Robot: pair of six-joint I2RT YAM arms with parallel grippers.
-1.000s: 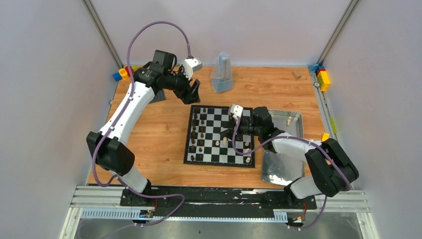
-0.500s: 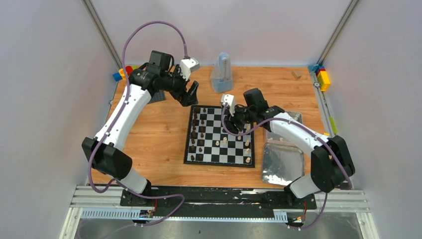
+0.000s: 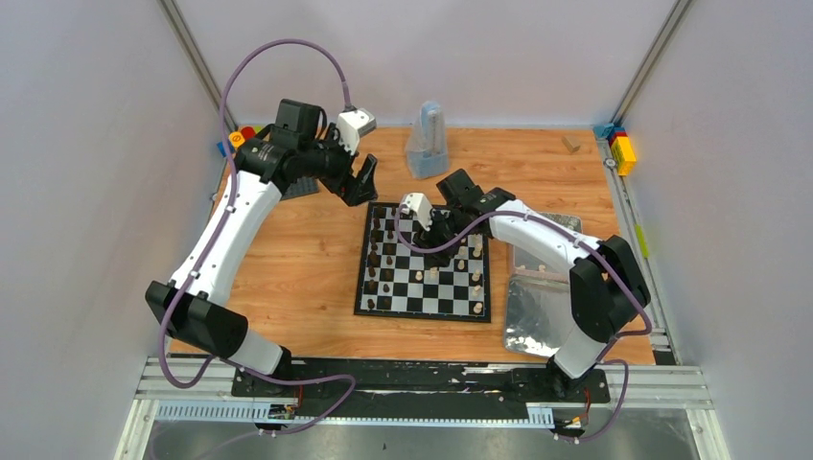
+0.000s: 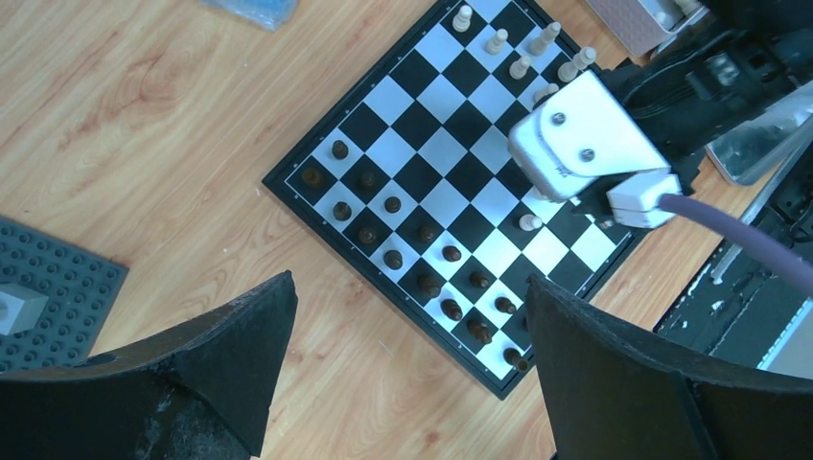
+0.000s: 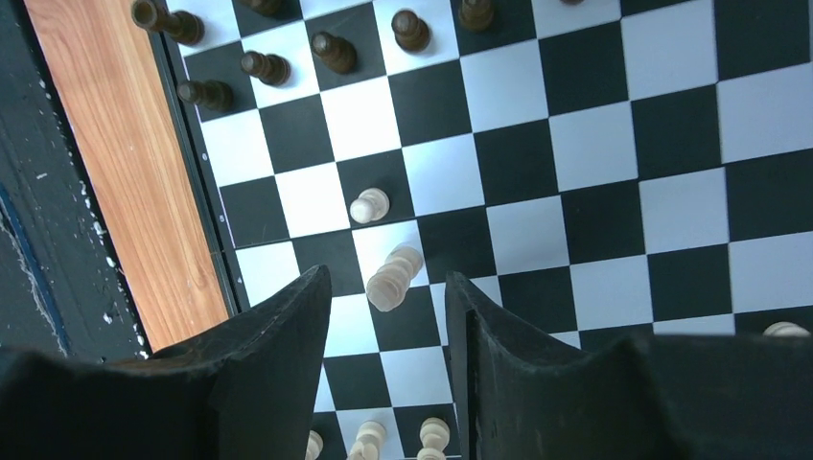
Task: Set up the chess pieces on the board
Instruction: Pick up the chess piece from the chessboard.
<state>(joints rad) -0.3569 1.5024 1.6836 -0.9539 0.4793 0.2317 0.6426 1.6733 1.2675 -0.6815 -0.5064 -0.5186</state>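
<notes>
The board (image 3: 423, 303) lies mid-way across the worktop (image 3: 297, 273); chess pieces (image 3: 374, 257) stand along its left and right sides; a tray (image 3: 543, 324) lies just right.

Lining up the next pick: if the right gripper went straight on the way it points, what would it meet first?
Most likely the pale chess piece on the board, framed between the open fingers of the right gripper; how far off it is remains unclear.
</notes>
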